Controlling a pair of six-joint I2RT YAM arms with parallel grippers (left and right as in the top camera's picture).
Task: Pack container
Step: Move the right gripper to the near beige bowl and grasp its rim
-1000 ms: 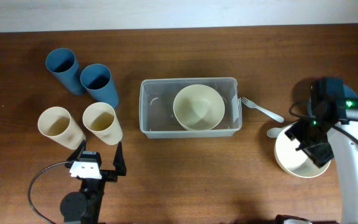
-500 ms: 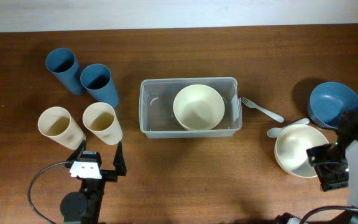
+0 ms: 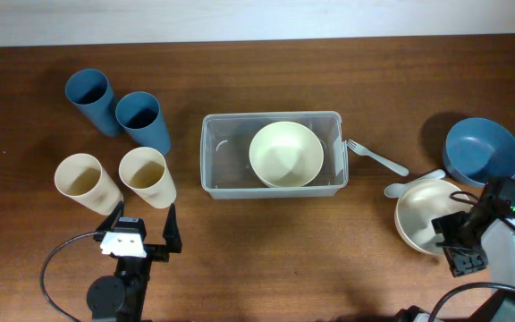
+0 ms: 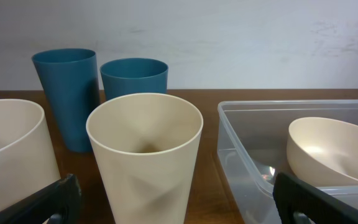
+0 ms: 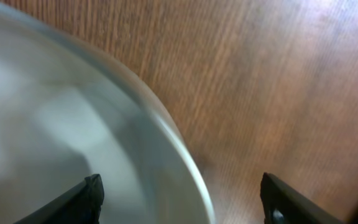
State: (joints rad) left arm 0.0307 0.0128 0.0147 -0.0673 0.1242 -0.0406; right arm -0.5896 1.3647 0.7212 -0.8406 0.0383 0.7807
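The clear container sits mid-table with a cream bowl inside; both show in the left wrist view, the bowl at right. My left gripper is open and empty at the front left, just before two cream cups. In its wrist view the near cream cup stands between the fingers' line. Two blue cups stand behind. My right gripper is open over the front rim of a second cream bowl, whose rim runs between its fingers.
A blue bowl sits at the far right. A white fork lies right of the container, and a white spoon lies beside the cream bowl. The right arm's body is at the front right corner.
My right gripper has come down to the front rim of the right cream bowl. The left arm has not moved.
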